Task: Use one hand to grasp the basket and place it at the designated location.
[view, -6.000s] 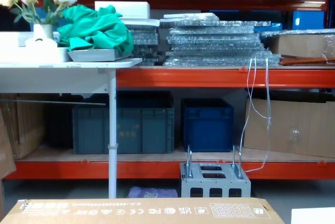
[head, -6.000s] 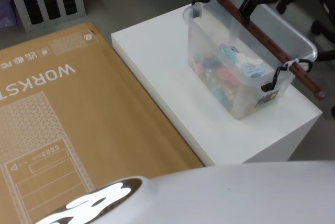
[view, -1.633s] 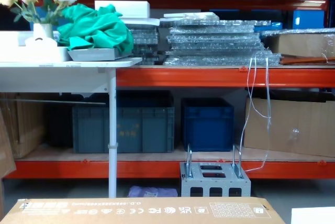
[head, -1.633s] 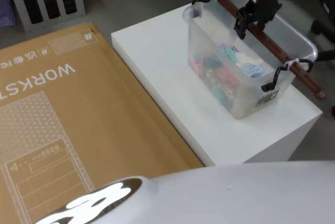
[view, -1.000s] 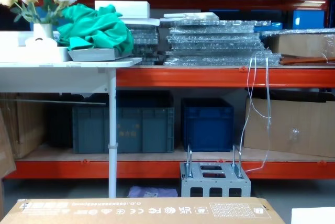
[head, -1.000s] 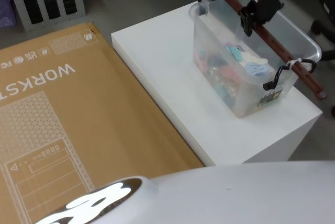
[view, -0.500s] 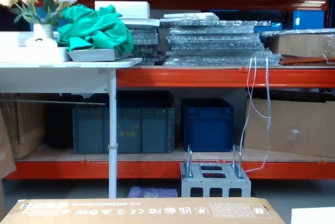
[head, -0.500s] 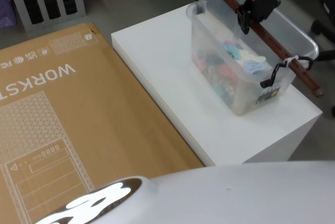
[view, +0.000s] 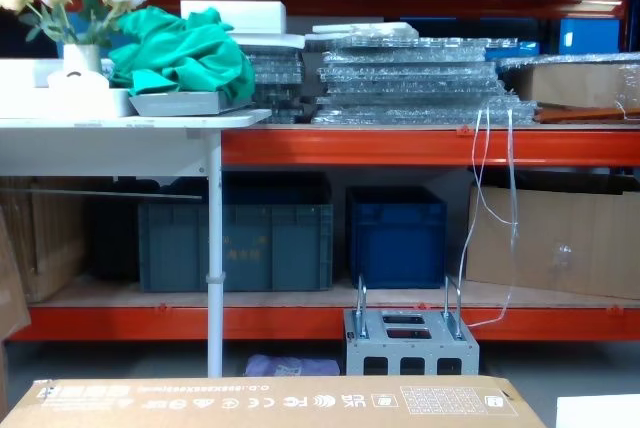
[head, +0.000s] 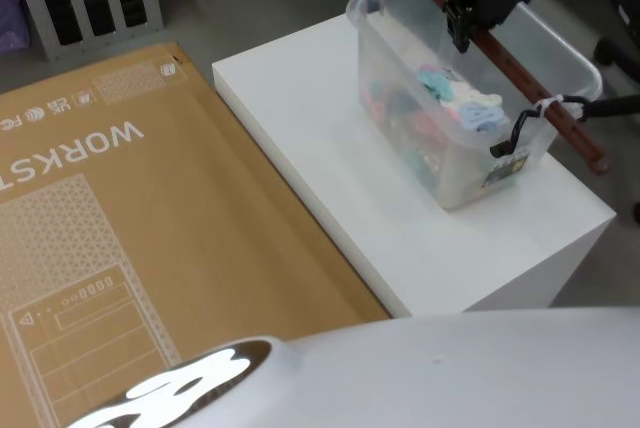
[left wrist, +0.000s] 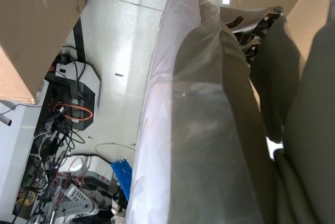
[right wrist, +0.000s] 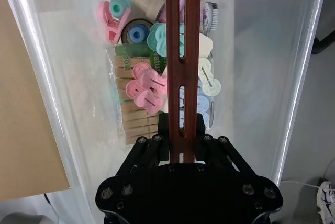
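Since the right gripper is clamped on the handle bar, grasp step looks done; the carry is what's in hand. Jaws closed to bar width, one finger each side of the dark red-brown bar, roughly mid-length but a bit toward the far end. The wrist view confirms the bar runs straight between the fingers w/ no gap. Basket sits at the far right of the white stand, long axis running near-to-far, near-right corner close to the stand's right edge. Can't tell if the base is touching the top or just off it. Contents are clothes pegs and small plastic bits, loose, heaped on the left half. Bar is fixed to the rim by black clips and a white zip tie, so that joint takes the load. A big cardboard box lies flat at left, just beside the stand and lower. Left arm idle, down at the robot's side. No drop spot is marked, so target unknown. Next move, as I judge it: lift straight up until clear, keep the bar level because the off-centre grip and lopsided load may tip the near end, then travel slowly and lower flat before releasing.
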`<action>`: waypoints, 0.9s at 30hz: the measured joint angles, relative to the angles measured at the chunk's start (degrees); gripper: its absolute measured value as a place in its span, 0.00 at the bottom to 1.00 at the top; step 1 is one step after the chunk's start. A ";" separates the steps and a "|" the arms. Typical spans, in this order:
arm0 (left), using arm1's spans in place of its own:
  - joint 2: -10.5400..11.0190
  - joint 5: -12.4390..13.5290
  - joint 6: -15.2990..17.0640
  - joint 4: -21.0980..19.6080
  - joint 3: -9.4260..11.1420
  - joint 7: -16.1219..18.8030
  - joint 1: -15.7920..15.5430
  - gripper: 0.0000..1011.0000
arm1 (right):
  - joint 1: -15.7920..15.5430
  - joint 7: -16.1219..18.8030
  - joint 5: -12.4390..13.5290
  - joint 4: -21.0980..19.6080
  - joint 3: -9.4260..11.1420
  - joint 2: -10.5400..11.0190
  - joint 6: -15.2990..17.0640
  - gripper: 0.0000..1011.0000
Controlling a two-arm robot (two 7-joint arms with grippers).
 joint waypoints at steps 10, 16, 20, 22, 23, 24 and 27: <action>0.00 0.01 0.00 0.00 0.01 0.00 0.00 0.00 | 1.96 0.59 0.00 0.68 -0.26 -0.85 -0.77 0.24; 0.00 0.00 0.00 0.00 0.00 0.00 0.00 0.00 | 3.75 1.76 -0.18 1.26 -0.70 -1.34 -1.41 0.24; 0.00 0.00 0.00 0.00 0.00 0.00 0.00 0.00 | 4.54 2.10 -0.15 1.43 -0.94 -1.48 -1.62 0.24; 0.00 0.00 0.00 0.00 0.00 0.00 0.00 0.00 | 4.85 2.12 -0.07 1.44 -1.05 -1.49 -1.67 0.24; 0.00 0.00 0.00 0.00 0.00 0.00 0.00 0.00 | 4.98 2.17 -0.02 1.49 -1.10 -1.52 -1.69 0.24; 0.00 0.00 0.00 0.00 0.00 0.00 0.00 0.00 | 5.11 2.20 -0.01 1.54 -1.13 -1.58 -1.70 0.24; 0.00 0.00 0.00 0.00 0.00 0.00 0.00 0.00 | 6.00 2.52 0.16 1.81 -1.33 -1.98 -1.73 0.24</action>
